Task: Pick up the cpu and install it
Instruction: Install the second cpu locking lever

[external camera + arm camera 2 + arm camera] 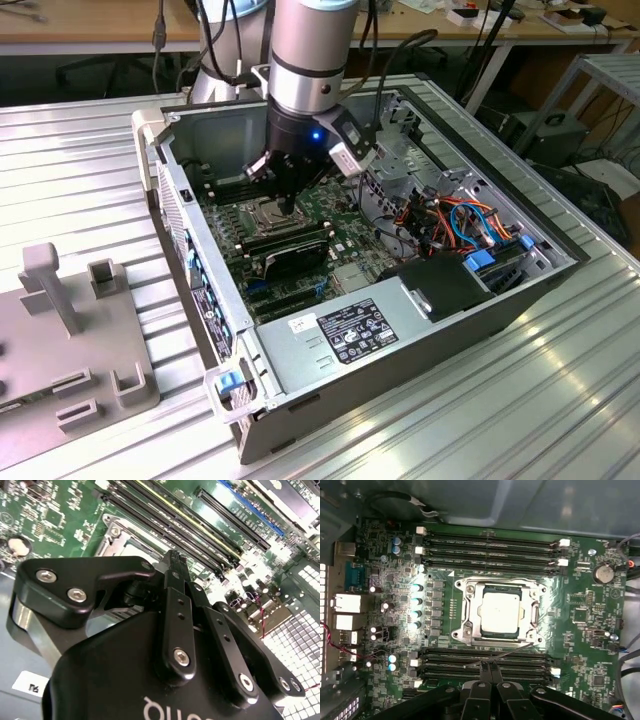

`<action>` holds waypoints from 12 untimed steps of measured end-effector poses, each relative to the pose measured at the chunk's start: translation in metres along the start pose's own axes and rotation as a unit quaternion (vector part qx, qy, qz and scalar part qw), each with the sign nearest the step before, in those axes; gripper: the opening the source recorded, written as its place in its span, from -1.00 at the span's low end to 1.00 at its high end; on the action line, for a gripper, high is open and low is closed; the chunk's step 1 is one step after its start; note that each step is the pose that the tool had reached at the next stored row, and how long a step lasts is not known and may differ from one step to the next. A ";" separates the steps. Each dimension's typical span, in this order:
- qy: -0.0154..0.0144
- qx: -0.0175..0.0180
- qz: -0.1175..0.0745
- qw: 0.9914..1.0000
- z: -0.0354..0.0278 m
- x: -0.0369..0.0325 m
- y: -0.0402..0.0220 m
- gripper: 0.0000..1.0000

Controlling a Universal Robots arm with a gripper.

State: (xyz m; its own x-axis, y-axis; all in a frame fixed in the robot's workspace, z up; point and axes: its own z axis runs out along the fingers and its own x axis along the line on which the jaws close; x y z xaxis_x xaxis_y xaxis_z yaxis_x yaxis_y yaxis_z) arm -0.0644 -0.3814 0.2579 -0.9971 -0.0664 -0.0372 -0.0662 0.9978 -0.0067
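While my arm hangs inside the open PC case (400, 330), the exterior view puts my pincer (290, 205) just above the mobo's socket frame (268, 212), w/ one long black card (290, 262) just beside that frame, toward the case's power supply (345, 335).

Second wrist view: pincer (172, 555) fingers pressed together, nothing between them, tip over the frame's (117, 542) edge.

First wrist view: one cpu (502, 612) lies flat in the socket frame (470, 625), prob. seated already, so I carry nothing. Fingertips (489, 666) closed, near the frame. RAM slots (490, 547) flank it, four each side.
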 end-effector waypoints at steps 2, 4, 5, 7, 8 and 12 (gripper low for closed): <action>0.000 0.000 -0.002 1.000 0.0038 0.0028 0.0002 -0.79; -0.001 0.000 -0.002 1.000 0.0078 0.0032 0.0002 -0.79; -0.002 0.000 -0.002 1.000 0.0093 0.0033 0.0003 -0.79; -0.002 0.000 -0.002 1.000 0.0114 0.0034 0.0006 -0.79; -0.002 0.000 -0.002 1.000 0.0119 0.0034 0.0008 -0.79; -0.002 0.000 -0.002 1.000 0.0127 0.0034 0.0010 -0.79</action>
State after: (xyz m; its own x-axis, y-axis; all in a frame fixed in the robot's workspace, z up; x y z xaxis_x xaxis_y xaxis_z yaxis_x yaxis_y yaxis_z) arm -0.0674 -0.3806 0.2451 -0.9966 -0.0712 -0.0412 -0.0710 0.9975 -0.0071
